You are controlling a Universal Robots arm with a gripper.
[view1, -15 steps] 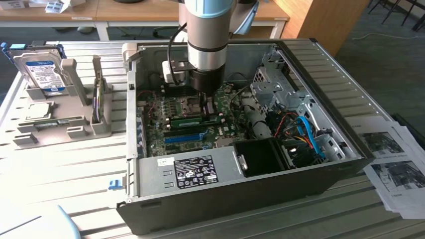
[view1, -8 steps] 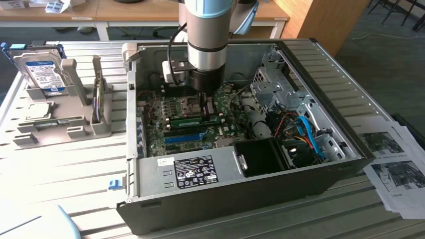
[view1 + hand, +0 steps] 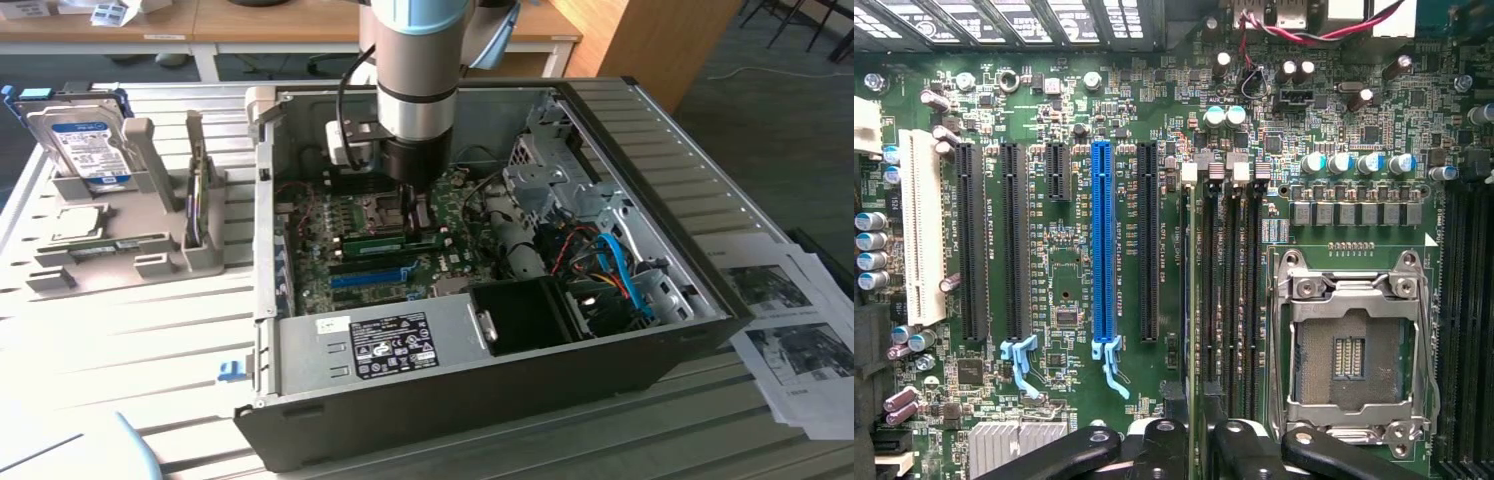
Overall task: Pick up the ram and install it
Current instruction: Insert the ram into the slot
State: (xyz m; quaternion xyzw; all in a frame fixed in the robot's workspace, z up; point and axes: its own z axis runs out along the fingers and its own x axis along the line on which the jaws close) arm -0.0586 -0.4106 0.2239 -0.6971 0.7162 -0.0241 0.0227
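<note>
Exterior view: an arm (image 3: 416, 60) reaches straight down into an open computer case (image 3: 694, 200) that lies on its side on the counter (image 3: 134, 330).
Tool (image 3: 416, 205): low over the motherboard (image 3: 314, 270), inside the case, directly above the ram.
Tool state: nearly shut; cannot tell whether it is pinching the ram.
Ram (image 3: 390, 243): a green stick standing on its long edge on the motherboard, parallel to the blue slot (image 3: 370, 276) and apart from it. Whether it sits fully in a slot cannot be told.
Wrist view: the tool (image 3: 1199, 440) hangs over the black memory slots (image 3: 1234, 290), which run between the blue slot (image 3: 1102, 250) and the CPU socket (image 3: 1351, 345).
Counter, exterior view's left: a hard drive (image 3: 83, 145) with a blue-white label stands upright in a grey holder (image 3: 160, 180), well apart from the case.
Counter, exterior view's right: printed sheets (image 3: 787, 330) lie just beside the case.
</note>
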